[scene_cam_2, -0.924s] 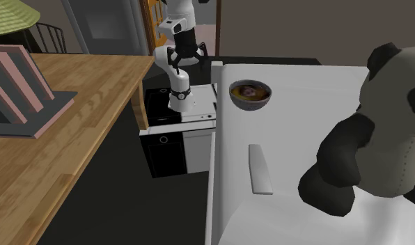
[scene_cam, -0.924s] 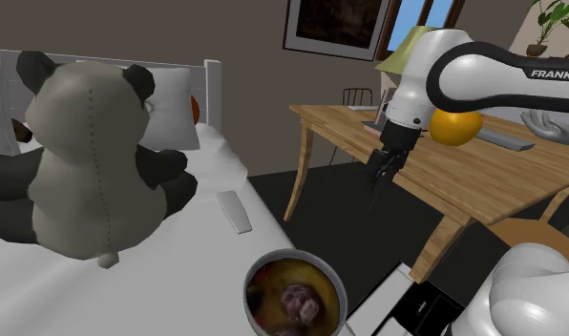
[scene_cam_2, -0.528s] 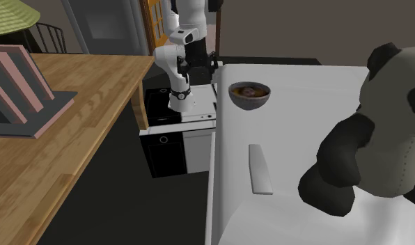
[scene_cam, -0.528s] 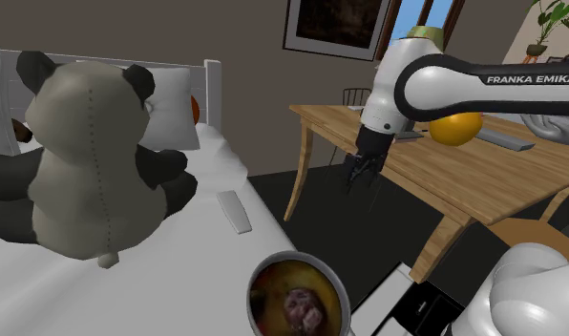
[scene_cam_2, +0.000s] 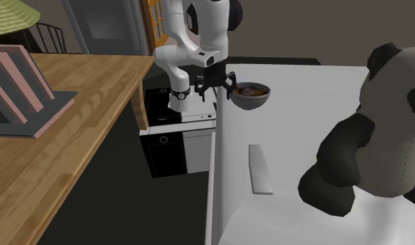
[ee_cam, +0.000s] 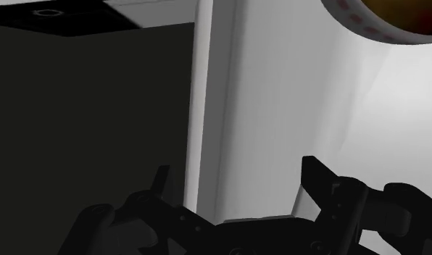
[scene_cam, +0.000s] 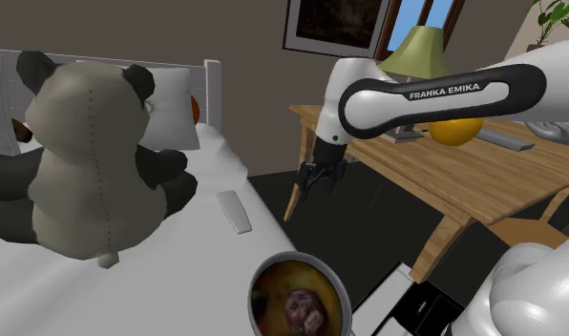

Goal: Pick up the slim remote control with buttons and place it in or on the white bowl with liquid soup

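The all-black two-finger gripper (scene_cam_2: 216, 82) hung empty, fingers apart, at the edge of the white bed (scene_cam_2: 317, 115), just beside the round bowl of brown soup (scene_cam_2: 250, 105). The slim pale-grey remote control (scene_cam_2: 260, 169) lay flat on the bed, well apart from it, near the big grey-and-black plush panda (scene_cam_2: 380, 132).

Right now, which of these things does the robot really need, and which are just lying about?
Part of the job: the slim remote control on the bed, the bowl of soup, the open gripper.

Just lying about: the panda toy, the orange ball, the lamp, the wooden table.
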### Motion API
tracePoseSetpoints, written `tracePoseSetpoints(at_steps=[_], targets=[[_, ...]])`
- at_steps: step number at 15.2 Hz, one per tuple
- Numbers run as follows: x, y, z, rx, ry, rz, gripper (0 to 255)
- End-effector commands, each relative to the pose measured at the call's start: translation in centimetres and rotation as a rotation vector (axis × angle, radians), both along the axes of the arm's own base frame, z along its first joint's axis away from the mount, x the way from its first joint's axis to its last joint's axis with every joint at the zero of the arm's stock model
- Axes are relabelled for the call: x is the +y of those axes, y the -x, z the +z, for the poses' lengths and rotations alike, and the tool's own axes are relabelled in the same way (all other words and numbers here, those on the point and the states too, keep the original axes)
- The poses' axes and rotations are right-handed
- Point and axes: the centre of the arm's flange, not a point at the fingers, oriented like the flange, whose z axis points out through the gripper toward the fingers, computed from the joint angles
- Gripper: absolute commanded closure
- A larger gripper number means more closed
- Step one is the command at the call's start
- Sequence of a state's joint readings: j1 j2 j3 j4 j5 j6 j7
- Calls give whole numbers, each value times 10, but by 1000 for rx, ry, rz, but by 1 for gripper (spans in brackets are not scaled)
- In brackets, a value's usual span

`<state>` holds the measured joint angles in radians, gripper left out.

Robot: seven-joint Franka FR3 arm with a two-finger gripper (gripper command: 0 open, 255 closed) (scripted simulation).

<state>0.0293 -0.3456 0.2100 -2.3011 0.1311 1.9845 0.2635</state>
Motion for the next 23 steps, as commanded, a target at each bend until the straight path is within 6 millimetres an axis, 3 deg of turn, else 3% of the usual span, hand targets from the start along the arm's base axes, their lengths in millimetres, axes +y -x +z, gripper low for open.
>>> tracePoseSetpoints(at_steps=[1, 19, 23], targets=[[13, -24, -10, 1, 4, -14, 0], [123, -212, -113, 8, 45, -127, 0], [125, -216, -131, 8, 46, -129, 0]])
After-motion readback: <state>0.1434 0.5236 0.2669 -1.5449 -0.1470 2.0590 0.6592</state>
